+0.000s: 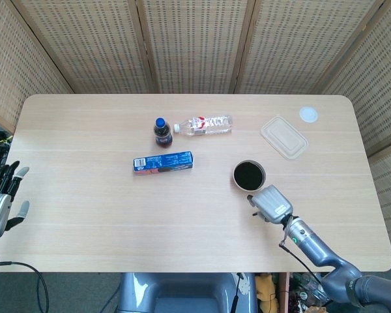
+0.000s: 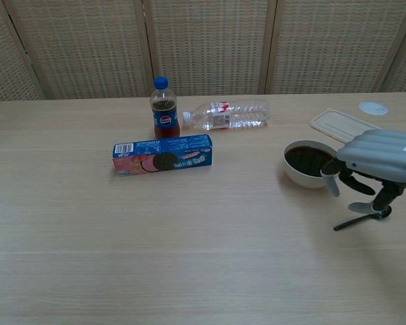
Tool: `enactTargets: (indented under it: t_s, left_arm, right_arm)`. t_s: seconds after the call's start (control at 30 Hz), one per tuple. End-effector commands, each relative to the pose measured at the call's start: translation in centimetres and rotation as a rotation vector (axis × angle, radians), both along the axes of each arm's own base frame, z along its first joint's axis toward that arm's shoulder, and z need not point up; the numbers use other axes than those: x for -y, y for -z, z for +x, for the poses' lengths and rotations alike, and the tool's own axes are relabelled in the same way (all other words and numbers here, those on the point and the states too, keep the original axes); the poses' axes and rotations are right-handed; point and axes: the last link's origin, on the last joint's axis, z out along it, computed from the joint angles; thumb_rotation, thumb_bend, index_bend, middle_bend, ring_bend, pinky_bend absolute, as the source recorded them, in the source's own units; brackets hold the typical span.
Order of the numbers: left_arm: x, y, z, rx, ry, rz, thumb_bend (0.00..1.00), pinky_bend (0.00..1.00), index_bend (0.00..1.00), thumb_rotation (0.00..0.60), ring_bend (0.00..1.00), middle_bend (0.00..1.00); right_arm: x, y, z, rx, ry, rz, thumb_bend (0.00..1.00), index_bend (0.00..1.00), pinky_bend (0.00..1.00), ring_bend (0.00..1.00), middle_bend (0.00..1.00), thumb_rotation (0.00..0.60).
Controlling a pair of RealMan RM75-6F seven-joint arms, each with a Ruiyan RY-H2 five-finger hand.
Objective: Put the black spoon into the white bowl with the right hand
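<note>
The black spoon (image 2: 357,220) is seen lying flat on the tabletop (image 1: 85,215), just in front of the white bowl (image 2: 310,162) and slightly to its right. The right hand (image 2: 379,159) is held directly over the spoon, its fingers (image 2: 363,207) curled downward and still above the spoon's bowl end; the spoon is not yet pinched. Far to the bowl's left, off the tabletop's edge, the left hand (image 1: 0,202) is seen with fingers spread, holding nothing.
</note>
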Motion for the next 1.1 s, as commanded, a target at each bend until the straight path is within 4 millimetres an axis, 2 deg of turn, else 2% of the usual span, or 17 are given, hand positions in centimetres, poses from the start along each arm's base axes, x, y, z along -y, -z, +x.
enactTargets:
  t_s: [0.03, 0.63, 1.1]
  left_arm:
    - [0.0, 0.0, -0.1, 0.001, -0.001, -0.002, 0.46, 0.0, 0.08, 0.6, 0.0, 0.0]
    - [0.2, 0.3, -0.9, 0.011, -0.018, -0.012, 0.46, 0.0, 0.08, 0.6, 0.0, 0.0]
    - [0.2, 0.4, -1.5, 0.016, -0.034, -0.016, 0.46, 0.0, 0.08, 0.6, 0.0, 0.0]
  right_arm:
    - [0.0, 0.8, -0.1, -0.039, -0.024, 0.007, 0.47, 0.53, 1.0, 0.9, 0.84, 0.6]
    - [0.0, 3.3, -0.4, -0.128, -0.056, 0.035, 0.47, 0.54, 1.0, 0.9, 0.84, 0.6]
    - [0.6, 4.2, -0.6, -0.185, -0.053, 0.049, 0.47, 0.55, 1.0, 0.9, 0.84, 0.6]
